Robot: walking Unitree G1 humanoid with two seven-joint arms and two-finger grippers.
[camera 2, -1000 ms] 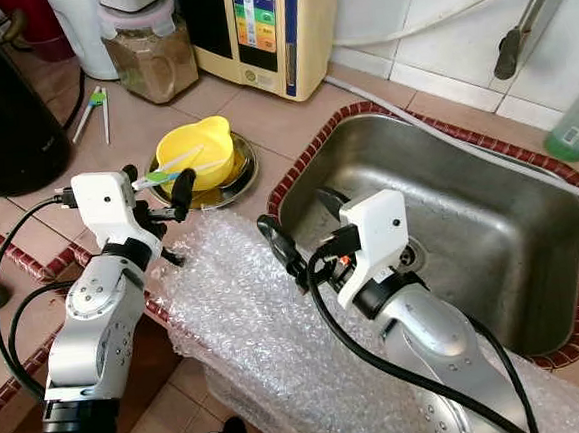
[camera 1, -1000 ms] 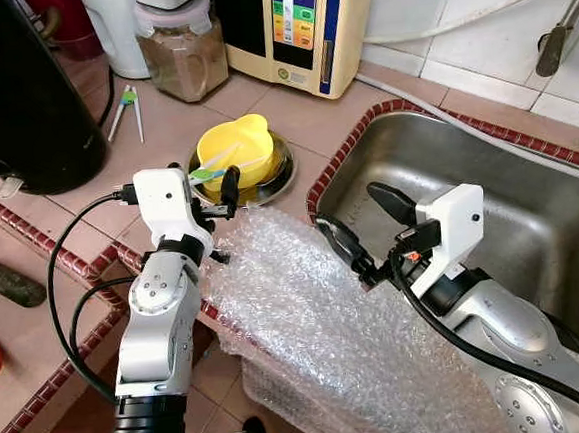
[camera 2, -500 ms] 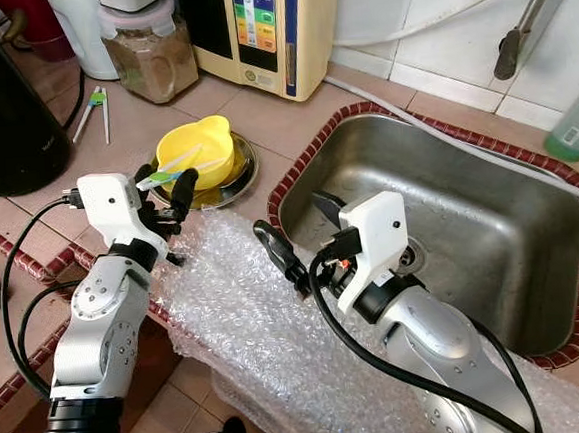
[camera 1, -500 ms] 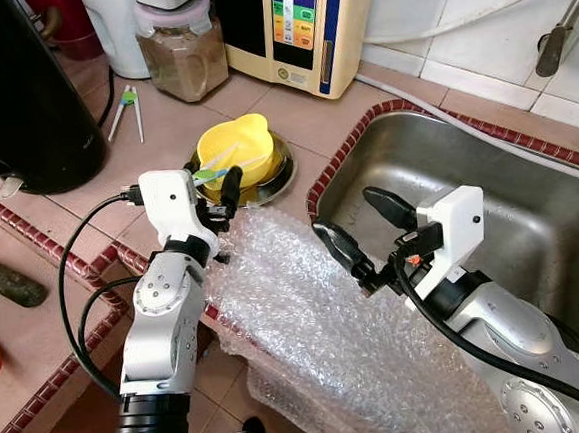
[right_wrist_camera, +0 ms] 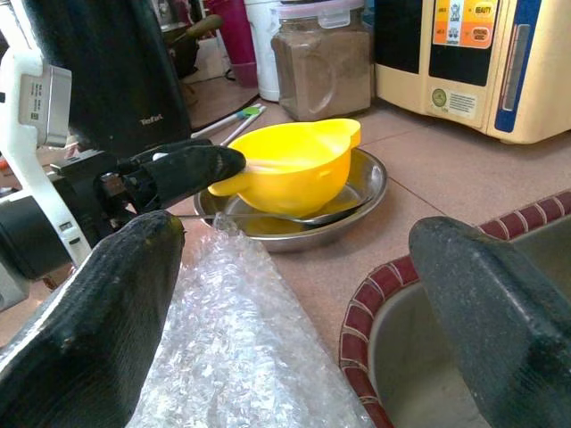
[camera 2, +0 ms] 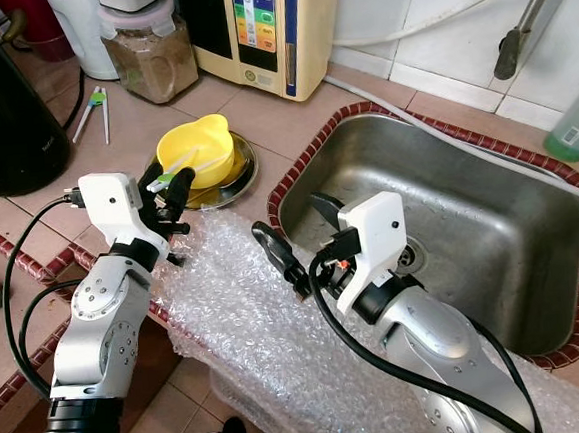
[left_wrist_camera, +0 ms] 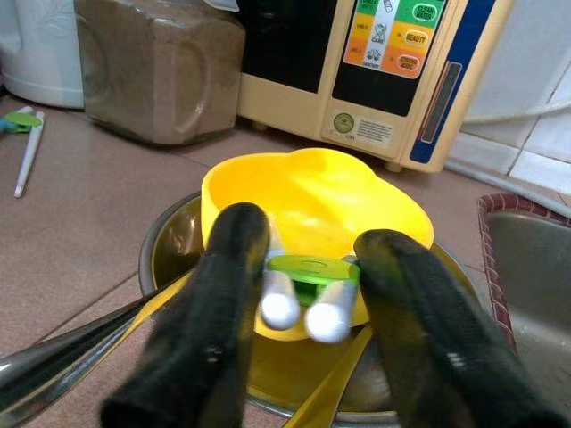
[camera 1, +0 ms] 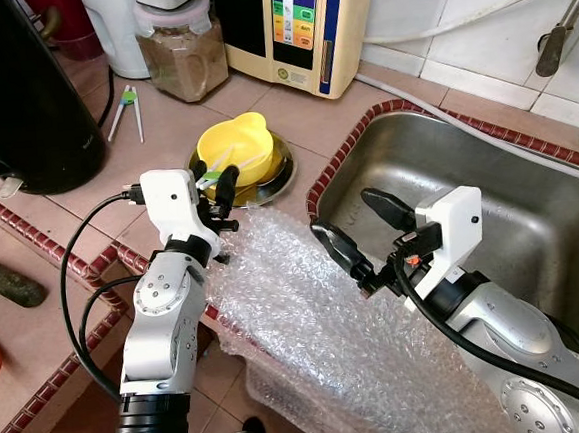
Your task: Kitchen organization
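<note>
**Left hand grips the training chopsticks at the yellow bowl**

Take the yellow bowl as your landmark. It sits inside a steel dish on the tiled counter, just left of the sink.

Your left hand is at the near rim of the bowl. Its two black fingers are drawn close together, pinching a pair of white training chopsticks joined by a green clip. The sticks' rounded ends point back toward the wrist camera, and their far ends reach over the bowl. From the head views you see the same white and green piece at the fingers of this hand, tilted over the bowl's edge.

Your right hand hovers to the right of the bowl, over the near left corner of the sink. Its fingers are spread wide and hold nothing.

A sheet of bubble wrap lies nearer to you than the bowl, draped over the counter's front edge; both hands are above its upper end.

Behind the bowl, a jar of brown powder and a cream water ioniser stand against the wall. A second pair of chopsticks with a green clip lies flat on the counter, left of the bowl and behind it, beside a black kettle.
</note>
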